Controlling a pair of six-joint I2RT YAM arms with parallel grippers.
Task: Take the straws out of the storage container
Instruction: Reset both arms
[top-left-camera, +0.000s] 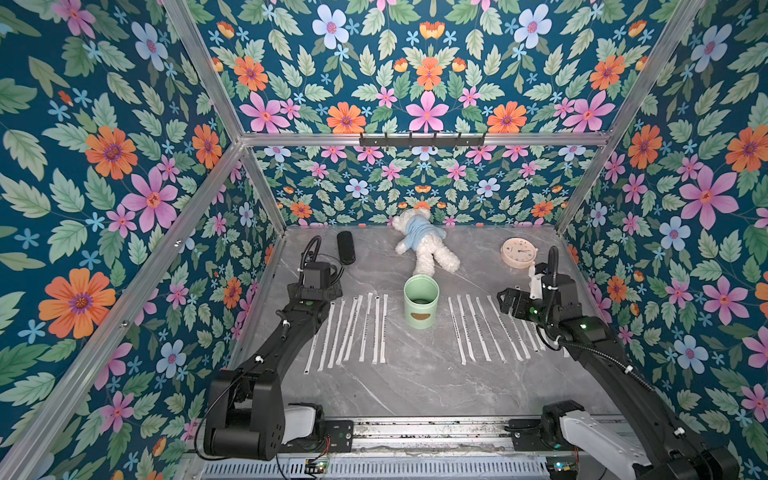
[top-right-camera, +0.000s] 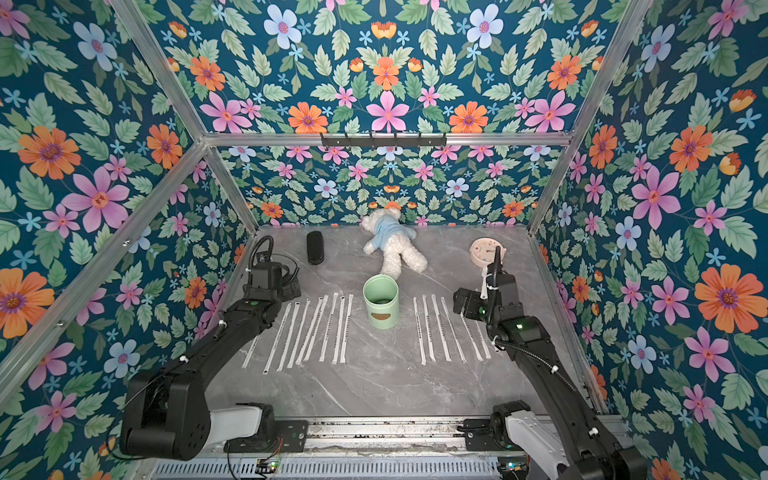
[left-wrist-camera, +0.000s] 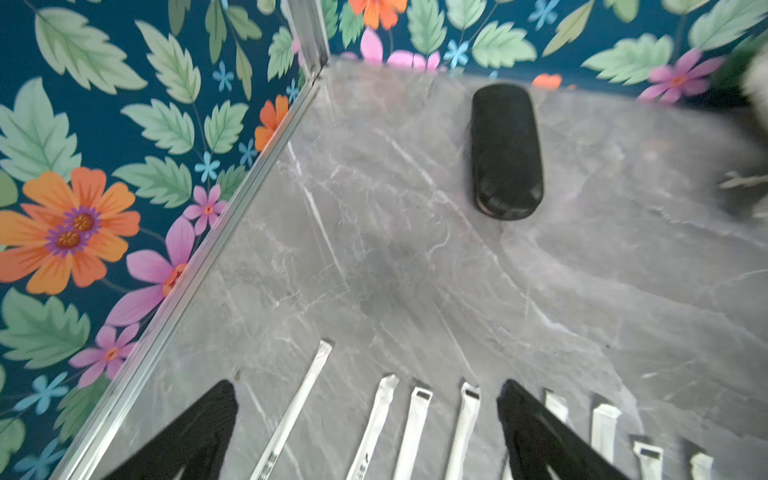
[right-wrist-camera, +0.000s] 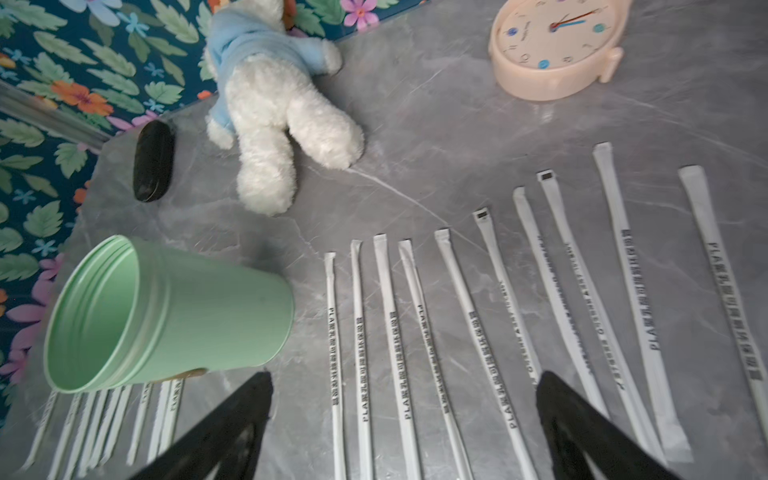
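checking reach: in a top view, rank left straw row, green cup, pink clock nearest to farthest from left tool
1. White paper-wrapped straws, left row: right beneath the left tool.
2. Mint-green cylindrical cup: table centre.
3. Round pinkish clock: back right.

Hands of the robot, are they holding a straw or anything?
No. The left hand and right hand are both open and empty; the straws lie flat on the table.

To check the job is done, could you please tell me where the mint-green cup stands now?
In both top views the mint-green cup stands upright mid-table between the two rows of paper-wrapped straws, in front of the legs of the white teddy bear.
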